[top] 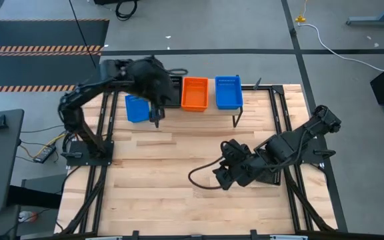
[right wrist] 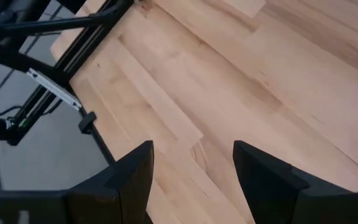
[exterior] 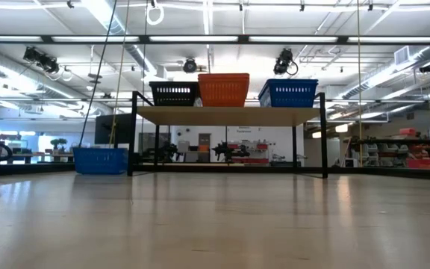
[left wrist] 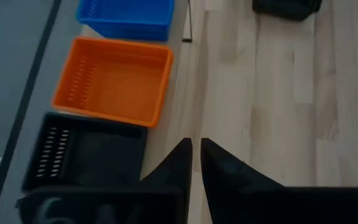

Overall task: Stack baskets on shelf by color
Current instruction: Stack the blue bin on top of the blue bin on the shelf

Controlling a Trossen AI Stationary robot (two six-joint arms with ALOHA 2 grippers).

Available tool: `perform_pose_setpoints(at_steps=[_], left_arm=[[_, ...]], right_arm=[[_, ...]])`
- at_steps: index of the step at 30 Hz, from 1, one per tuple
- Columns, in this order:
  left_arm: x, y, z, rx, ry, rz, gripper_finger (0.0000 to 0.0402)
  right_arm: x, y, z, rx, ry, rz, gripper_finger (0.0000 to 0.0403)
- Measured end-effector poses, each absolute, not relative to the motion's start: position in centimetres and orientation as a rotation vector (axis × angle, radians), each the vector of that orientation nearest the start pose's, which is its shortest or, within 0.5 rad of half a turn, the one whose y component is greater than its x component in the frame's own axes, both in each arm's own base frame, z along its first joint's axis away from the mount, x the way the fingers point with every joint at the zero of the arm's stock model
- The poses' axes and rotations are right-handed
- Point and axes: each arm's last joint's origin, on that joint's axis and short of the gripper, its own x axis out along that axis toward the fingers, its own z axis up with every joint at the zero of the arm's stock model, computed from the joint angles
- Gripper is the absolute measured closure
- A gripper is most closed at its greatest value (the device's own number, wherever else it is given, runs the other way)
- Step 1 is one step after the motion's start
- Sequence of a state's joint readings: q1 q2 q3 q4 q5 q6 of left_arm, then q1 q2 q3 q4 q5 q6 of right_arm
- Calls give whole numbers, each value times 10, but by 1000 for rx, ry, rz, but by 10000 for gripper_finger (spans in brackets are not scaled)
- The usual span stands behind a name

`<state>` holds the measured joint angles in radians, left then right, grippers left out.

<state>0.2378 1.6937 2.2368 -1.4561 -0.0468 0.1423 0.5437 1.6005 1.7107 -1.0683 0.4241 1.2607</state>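
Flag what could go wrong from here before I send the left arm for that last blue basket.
1. The left end effector hangs just beside the blue basket on the table; its fingers are nearly together, so a descent may shove it.
2. That basket lies close to the shelf leg; lifting could catch it.
3. The blue stack is at the shelf's far end, past the orange stack.

Wooden table, bearing a black-legged shelf and, just beside its left end, one blue basket. On the shelf, side by side: black basket, orange basket, blue basket.
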Motion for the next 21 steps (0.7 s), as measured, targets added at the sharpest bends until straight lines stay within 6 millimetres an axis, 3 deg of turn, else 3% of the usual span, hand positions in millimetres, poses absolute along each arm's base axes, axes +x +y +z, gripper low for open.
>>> perform_pose_setpoints(at_steps=[6, 10, 14, 21], left_arm=[[245, 76, 488, 14, 862, 267, 374], [228, 82, 482, -62, 899, 326, 369], [214, 85, 456, -161, 980, 386, 357], [201, 86, 384, -294, 1040, 478, 323]], right_arm=[[278, 143, 382, 734, 754, -427, 176], [273, 131, 391, 668, 752, -402, 176], [261, 113, 404, 604, 753, -363, 176], [222, 79, 437, 530, 667, -311, 176]])
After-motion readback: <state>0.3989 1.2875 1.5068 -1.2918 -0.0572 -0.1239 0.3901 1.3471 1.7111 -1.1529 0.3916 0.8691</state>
